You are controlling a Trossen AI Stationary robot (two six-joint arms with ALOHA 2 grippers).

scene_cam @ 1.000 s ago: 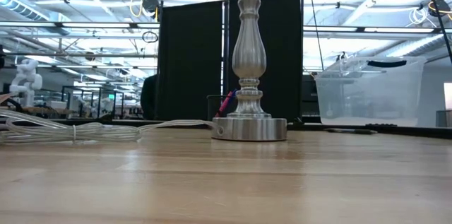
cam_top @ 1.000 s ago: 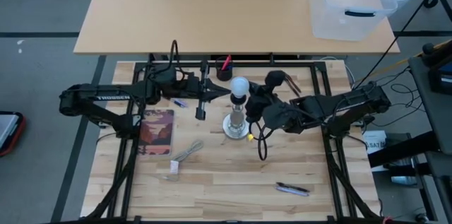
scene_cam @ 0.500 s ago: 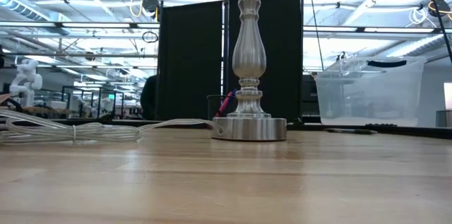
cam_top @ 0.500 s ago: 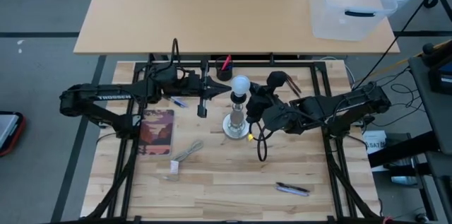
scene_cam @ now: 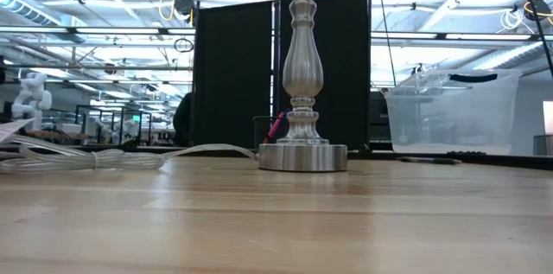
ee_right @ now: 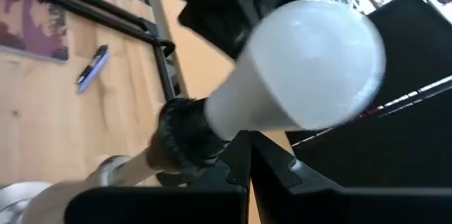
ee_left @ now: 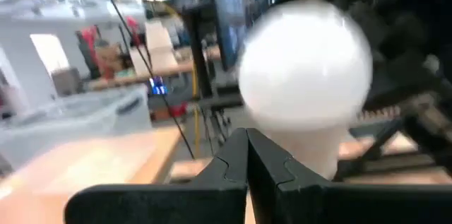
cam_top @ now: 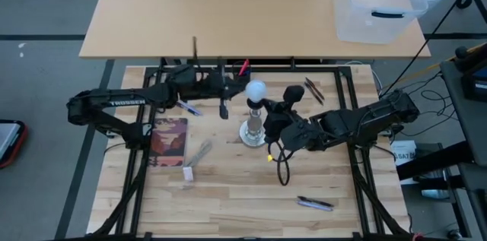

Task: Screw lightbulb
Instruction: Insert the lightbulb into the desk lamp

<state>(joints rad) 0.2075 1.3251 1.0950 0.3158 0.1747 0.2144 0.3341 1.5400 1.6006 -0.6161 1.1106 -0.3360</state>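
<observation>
Looking down on a pale wooden table [cam_top: 228, 195] with a dark frame around it. Standing near the middle of it, a shiny metal lamp stand [scene_cam: 302, 92] on a round foot; taking this stand as the landmark for everything else. Lying on the left arm's side of the stand: a reddish book [cam_top: 169, 141] and a pale bundled cord [cam_top: 196, 156]. Resting nearer the front edge than the stand, a dark pen [cam_top: 314, 204]. Sitting on a second, lighter table beyond the stand, a clear plastic bin [cam_top: 378, 4]. Showing behind the stand in the low view, black screens and a big bright room with ceiling lights.

Sitting right on top of the stand, the lightbulb [cam_top: 256, 90]: round, frosted white, getting narrow toward a dark collar [ee_right: 182, 139] at the stand's top.

Hanging just beside the lightbulb on one side, the left gripper [ee_left: 247, 155], fingers pressed together and pinching nothing. Hanging just beside the stand's top on the other side, the right gripper [ee_right: 248, 155], fingers pressed together too, pinching nothing.
</observation>
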